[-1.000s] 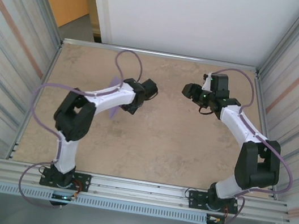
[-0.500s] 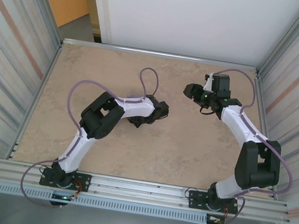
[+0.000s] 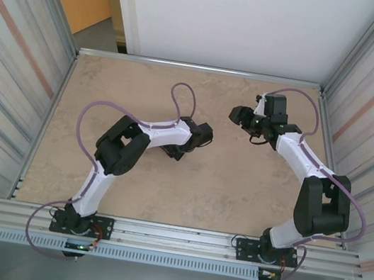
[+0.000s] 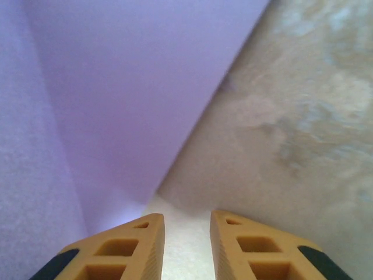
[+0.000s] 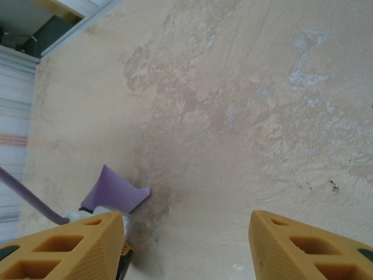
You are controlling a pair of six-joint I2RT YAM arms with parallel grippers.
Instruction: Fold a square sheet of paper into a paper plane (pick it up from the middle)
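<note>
We find the left end effector (image 3: 202, 134) near the middle of the desk (image 3: 236, 191), with the right end effector (image 3: 238, 114) close by at about 2 o'clock from it.

In the left wrist view the left end effector (image 4: 185, 217) is released. Its two fingers stand a little apart, bare desk (image 4: 291, 116) shows in the gap, and nothing is pinched between them. The paper plane (image 4: 116, 87) lies just beyond the tips, spreading from 9 o'clock round to 12 o'clock. We see two lilac panels meeting along a crease, and one straight edge running diagonally toward the fingers. Whether the paper touches the left finger we cannot tell.

In the right wrist view the right end effector (image 5: 185, 219) is partly open and empty above the desk (image 5: 233, 87). A pointed lilac corner of the paper plane (image 5: 113, 188) sits at about 10 o'clock from it, lifted a little off the surface.

We judge that the folding is far along and that the step in hand is setting the creased paper down. Whether every fold is done we cannot tell.

The next move calls for lifting the left end effector away without dragging the light paper. If a crease needs pressing, the right end effector should reach in toward 10 o'clock and hold the paper down.
</note>
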